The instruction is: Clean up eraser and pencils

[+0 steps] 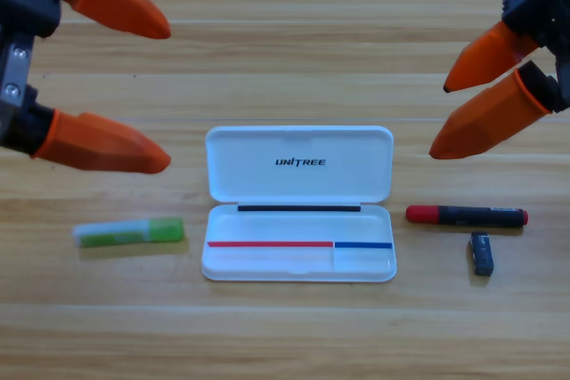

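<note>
A small dark grey-blue eraser (482, 253) lies on the table at the right, just below a dark pencil with red ends (467, 215). At the left lies a pale pencil with a green end (129, 232). Between them sits the open white case (298, 202), its tray holding nothing. My left gripper (166, 95) hangs at the upper left, open wide, well above the pale pencil. At the upper right my right gripper (438, 120) is open with a narrower gap, above the dark pencil. Neither holds anything.
The case lid (298, 164) lies flat behind its tray. Wooden table (294, 335) surface stretches in front of the case and between the arms at the back.
</note>
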`<state>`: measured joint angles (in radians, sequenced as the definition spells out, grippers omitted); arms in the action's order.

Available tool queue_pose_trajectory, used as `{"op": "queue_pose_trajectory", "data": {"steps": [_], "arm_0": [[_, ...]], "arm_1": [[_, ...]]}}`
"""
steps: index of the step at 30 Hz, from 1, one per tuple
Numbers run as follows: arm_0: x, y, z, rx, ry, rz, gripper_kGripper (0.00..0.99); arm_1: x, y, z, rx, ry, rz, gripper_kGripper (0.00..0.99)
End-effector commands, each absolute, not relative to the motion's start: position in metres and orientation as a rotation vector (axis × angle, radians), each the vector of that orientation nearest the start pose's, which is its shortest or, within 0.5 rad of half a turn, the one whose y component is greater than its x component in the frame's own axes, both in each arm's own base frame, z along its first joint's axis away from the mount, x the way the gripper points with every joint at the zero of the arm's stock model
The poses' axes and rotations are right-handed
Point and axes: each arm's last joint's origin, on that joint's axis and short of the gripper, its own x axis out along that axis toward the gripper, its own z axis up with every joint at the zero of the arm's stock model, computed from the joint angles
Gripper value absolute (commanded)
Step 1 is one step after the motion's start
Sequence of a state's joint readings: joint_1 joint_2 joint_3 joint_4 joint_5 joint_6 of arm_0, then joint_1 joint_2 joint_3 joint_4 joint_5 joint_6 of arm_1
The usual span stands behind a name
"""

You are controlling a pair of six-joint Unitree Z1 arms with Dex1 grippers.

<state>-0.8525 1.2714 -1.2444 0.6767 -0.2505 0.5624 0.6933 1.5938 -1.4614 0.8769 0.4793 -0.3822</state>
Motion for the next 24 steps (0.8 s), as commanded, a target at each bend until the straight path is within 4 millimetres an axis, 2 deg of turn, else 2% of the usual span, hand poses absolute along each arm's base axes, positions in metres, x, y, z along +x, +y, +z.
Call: {"op": "queue_pose_trajectory", "data": {"steps": [1, 8, 15, 17, 21, 24], "arm_0": [[0.128, -0.169, 0.404, 0.713, 0.440, -1.246, 0.977], [0.127, -0.169, 0.404, 0.713, 0.441, -1.246, 0.979], [0.127, -0.169, 0.403, 0.716, 0.449, -1.242, 0.979], [0.128, -0.168, 0.402, 0.727, 0.457, -1.222, 0.979], [0.135, -0.169, 0.406, 0.805, 0.484, -1.130, 0.979], [0.147, -0.173, 0.412, 0.903, 0.532, -1.026, 0.980]], "arm_1": [[0.193, 0.198, 0.390, -0.428, 0.800, 1.290, 0.983], [0.191, 0.194, 0.394, -0.394, 0.820, 1.233, 0.983], [0.211, 0.174, 0.380, -0.333, 0.959, 0.838, 0.985], [0.214, 0.170, 0.372, -0.303, 1.006, 0.710, 0.983], [0.217, 0.167, 0.350, -0.260, 1.103, 0.559, 0.983], [0.216, 0.163, 0.331, -0.231, 1.161, 0.456, 0.985]]}}
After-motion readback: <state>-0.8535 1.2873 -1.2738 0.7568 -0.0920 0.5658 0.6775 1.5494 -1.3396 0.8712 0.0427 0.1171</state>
